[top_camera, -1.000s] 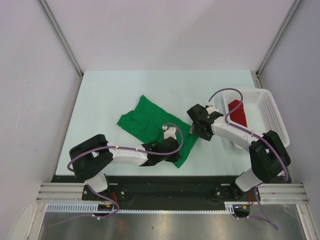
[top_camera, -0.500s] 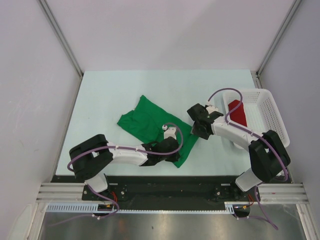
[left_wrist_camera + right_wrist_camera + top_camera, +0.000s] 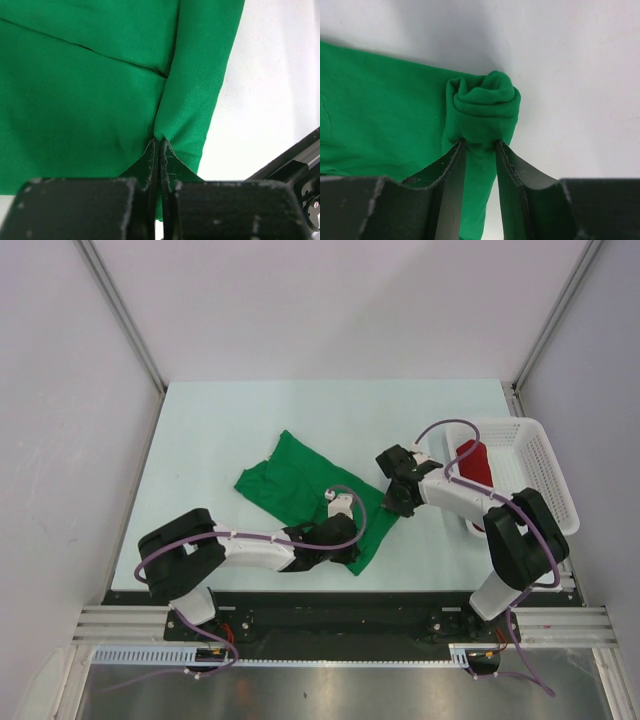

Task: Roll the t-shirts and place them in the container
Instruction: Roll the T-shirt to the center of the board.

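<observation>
The green t-shirt (image 3: 290, 485) lies spread on the table's middle, folded lengthwise. My left gripper (image 3: 345, 552) is shut on its near hem; the pinched fold (image 3: 167, 127) shows between the tips (image 3: 159, 142) in the left wrist view. My right gripper (image 3: 392, 502) is shut on the shirt's right edge, which is wound into a small tight roll (image 3: 482, 102) between its fingers (image 3: 479, 145). The red t-shirt (image 3: 474, 461) lies rolled in the white basket.
The white mesh basket (image 3: 540, 465) stands at the table's right edge, beside my right arm. The black front rail (image 3: 300, 155) runs close to the shirt's near hem. Grey walls close in the table on three sides.
My right arm has swung slightly so its elbow sits nearer the table middle; the gripper stays on the shirt's right edge. The left arm has not moved.
</observation>
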### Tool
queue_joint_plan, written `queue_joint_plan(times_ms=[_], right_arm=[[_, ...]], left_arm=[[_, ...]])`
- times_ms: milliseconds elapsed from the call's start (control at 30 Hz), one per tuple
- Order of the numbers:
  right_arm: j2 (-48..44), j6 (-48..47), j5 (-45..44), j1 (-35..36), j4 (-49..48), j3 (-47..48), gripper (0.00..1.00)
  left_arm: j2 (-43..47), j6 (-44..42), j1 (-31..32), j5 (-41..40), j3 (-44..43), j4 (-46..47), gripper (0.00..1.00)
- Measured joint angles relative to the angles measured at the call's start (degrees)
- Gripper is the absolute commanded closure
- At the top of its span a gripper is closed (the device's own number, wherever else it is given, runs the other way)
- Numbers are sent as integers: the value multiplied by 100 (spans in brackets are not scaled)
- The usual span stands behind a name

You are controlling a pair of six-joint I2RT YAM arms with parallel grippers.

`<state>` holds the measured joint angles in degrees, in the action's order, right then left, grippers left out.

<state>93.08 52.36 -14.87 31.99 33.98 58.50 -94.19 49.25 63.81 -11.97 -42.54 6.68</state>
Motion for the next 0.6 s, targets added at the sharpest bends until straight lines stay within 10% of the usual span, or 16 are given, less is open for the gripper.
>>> queue_joint_plan(times_ms=[600], right_arm=[[667,-57,37,2,273,457,62]], left_arm=[[905,-1034,118,-356,-240,-1027,40]])
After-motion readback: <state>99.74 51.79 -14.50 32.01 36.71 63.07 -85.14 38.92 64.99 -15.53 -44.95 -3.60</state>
